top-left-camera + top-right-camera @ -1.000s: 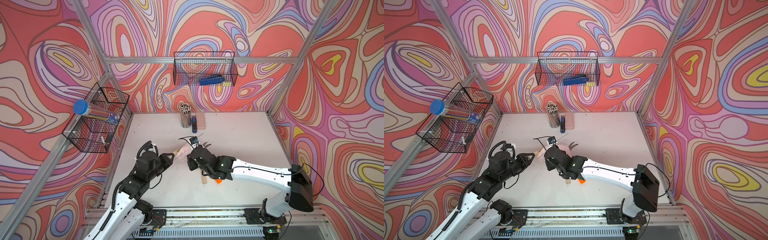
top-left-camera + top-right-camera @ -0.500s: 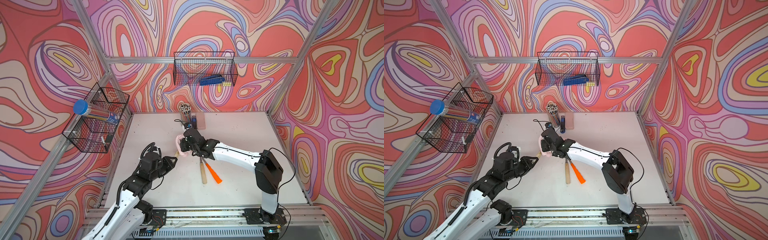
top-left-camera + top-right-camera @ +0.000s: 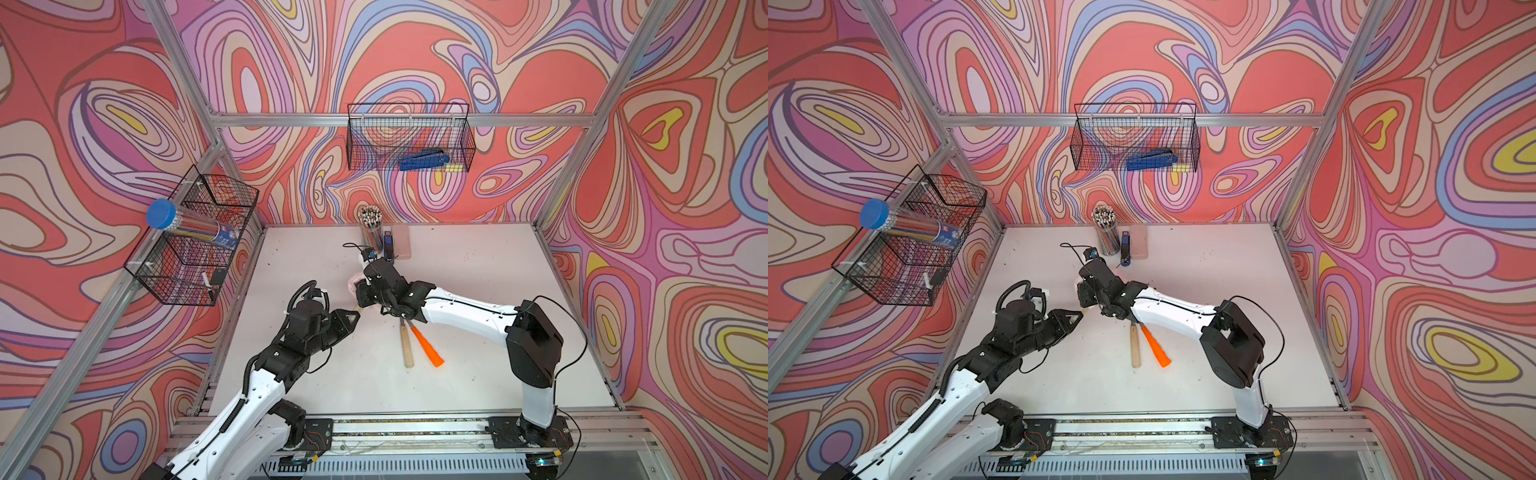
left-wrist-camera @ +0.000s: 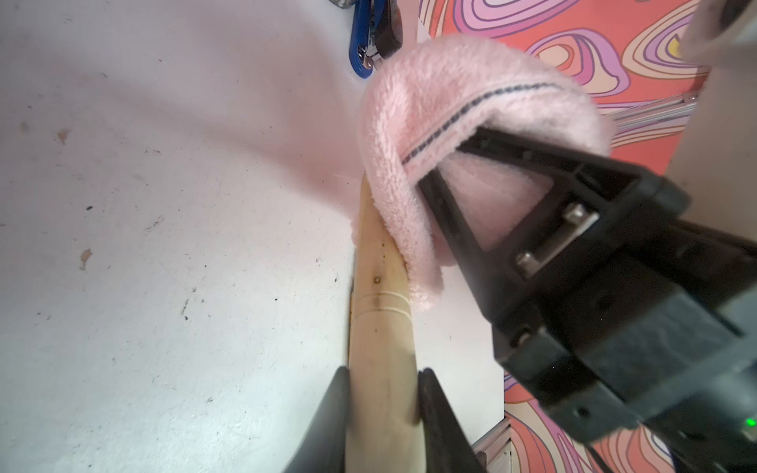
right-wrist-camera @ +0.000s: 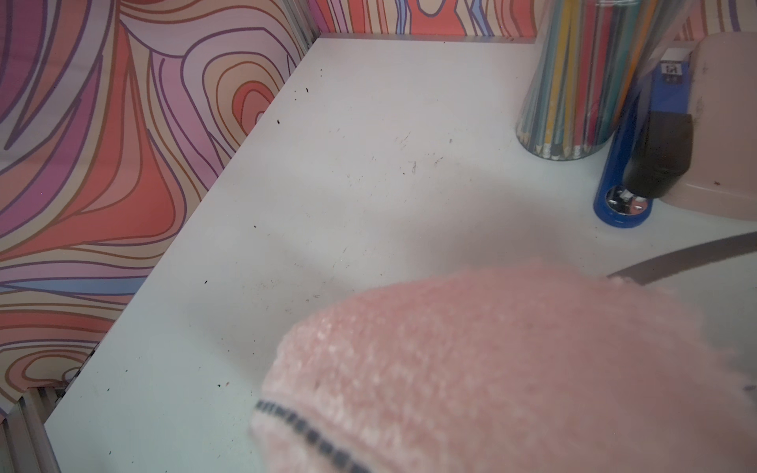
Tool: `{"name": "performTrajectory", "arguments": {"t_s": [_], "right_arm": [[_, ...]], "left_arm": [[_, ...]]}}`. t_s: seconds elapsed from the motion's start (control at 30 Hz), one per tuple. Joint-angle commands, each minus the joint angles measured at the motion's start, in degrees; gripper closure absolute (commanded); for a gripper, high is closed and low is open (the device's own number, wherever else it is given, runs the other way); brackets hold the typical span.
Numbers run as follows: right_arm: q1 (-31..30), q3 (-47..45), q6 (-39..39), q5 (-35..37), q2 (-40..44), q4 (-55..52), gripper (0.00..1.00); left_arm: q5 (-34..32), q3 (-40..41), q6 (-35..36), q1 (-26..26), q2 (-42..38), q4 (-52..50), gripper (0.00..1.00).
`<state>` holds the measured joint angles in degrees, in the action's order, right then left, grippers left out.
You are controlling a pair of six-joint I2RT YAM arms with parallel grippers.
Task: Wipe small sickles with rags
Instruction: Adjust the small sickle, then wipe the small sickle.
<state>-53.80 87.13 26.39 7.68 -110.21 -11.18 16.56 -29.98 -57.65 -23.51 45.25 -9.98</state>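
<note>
Left fingers of mine pinch one sickle by its pale wooden handle. My right fingers are clamped on the pink rag, which drapes over the handle's far end, and the blade pokes out beyond. A wooden-handled sickle and an orange-handled sickle lie side by side on the table beneath my right arm.

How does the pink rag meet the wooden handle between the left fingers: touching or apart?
Touching. The left wrist view shows the rag draped over the wooden handle, its edge lying on the wood without a gap.
</note>
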Motion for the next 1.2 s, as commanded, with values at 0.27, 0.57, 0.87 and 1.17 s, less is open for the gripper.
{"name": "performTrajectory", "arguments": {"t_s": [0.27, 0.57, 0.87, 1.17], "right_arm": [[-1.10, -3.46, -1.42, 4.80, 10.73, -0.03, 1.00], [-6.66, -18.55, -0.72, 10.94, 23.57, 2.11, 1.00], [-12.70, -20.26, 2.06, 7.87, 17.91, 7.29, 1.00], [-13.34, -10.32, 1.26, 2.39, 6.21, 10.70, 1.00]], "left_arm": [[-1.56, 4.87, -0.13, 6.23, -4.34, 1.66, 1.00], [8.86, 8.03, -2.28, 14.65, -0.87, 10.50, 1.00], [5.99, 6.24, -0.10, 16.95, -12.10, 4.59, 1.00], [11.15, 6.77, -1.37, 17.05, -8.69, 9.88, 1.00]]}}
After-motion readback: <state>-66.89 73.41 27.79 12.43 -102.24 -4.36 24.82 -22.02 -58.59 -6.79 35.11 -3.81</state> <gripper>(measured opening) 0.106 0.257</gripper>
